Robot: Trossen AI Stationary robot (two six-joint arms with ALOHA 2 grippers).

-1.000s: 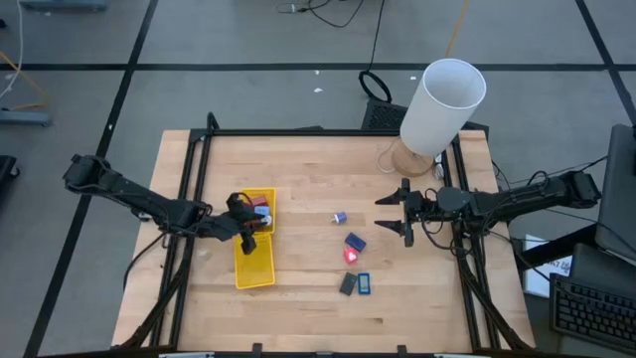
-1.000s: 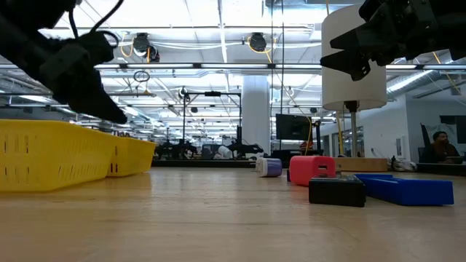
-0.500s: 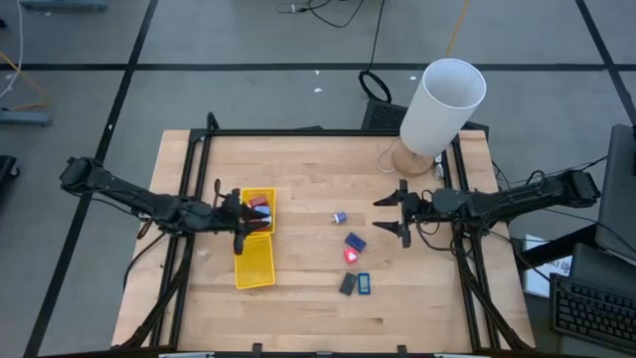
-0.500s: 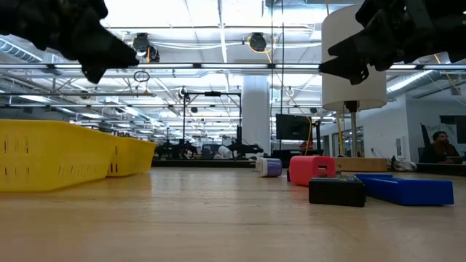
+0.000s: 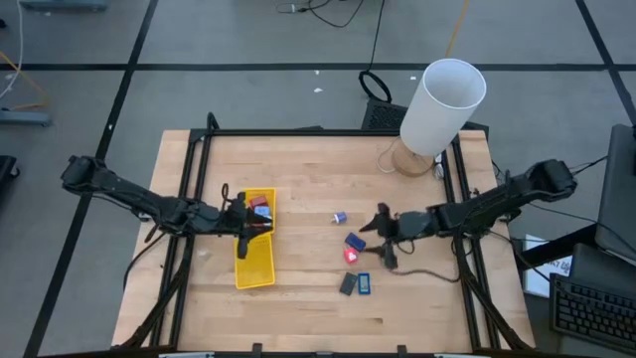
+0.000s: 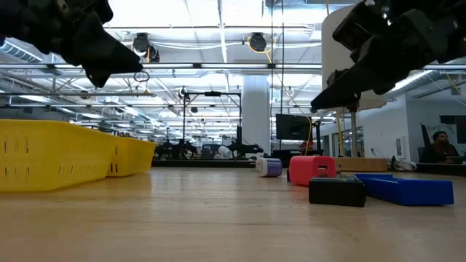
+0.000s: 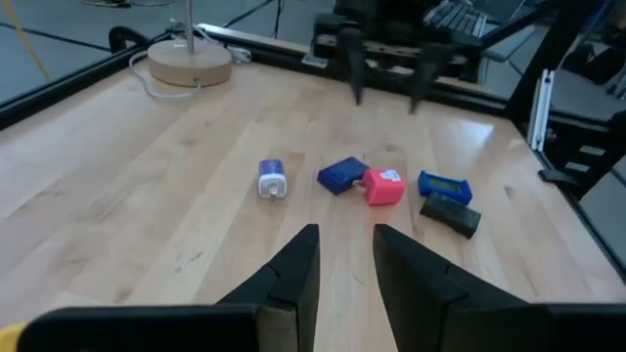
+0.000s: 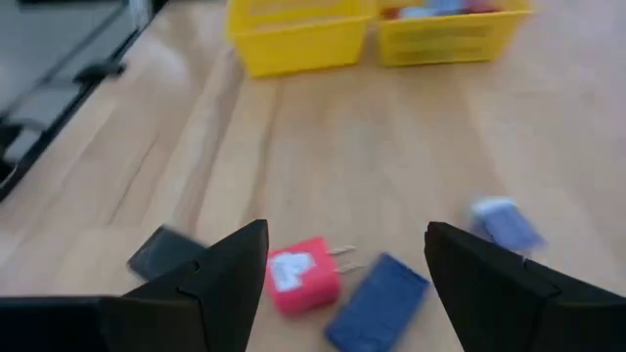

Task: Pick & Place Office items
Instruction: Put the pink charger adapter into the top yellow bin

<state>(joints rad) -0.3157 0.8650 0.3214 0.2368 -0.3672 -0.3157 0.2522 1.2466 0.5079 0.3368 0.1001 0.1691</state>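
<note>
Five small pieces lie on the wooden table: a lilac chunk (image 5: 340, 217), a blue chunk (image 5: 355, 241), a red chunk (image 5: 351, 256), a dark grey flat rectangle (image 5: 347, 283) and a blue flat rectangle (image 5: 364, 283). More red and blue pieces (image 5: 260, 207) sit in the far compartment of the yellow tray (image 5: 254, 267). My right gripper (image 5: 381, 232) (image 8: 347, 244) hovers wide open just right of the red chunk (image 8: 301, 276) and blue chunk (image 8: 379, 288). My left gripper (image 5: 243, 221) (image 7: 344, 235) hangs above the tray's left rim, its fingers a narrow gap apart, holding nothing.
A big white cylinder (image 5: 442, 104) on a round wooden base (image 5: 409, 159) stands at the table's far right corner, with a cable beside it. Black frame rails run along the left and right table edges. Bare wood lies between the tray and the loose pieces.
My right gripper has swung from the right side of the table toward the left and near edge, coming down close to the red and blue chunks, still wide open. My left gripper has risen above the tray. The pieces have stayed in place.
</note>
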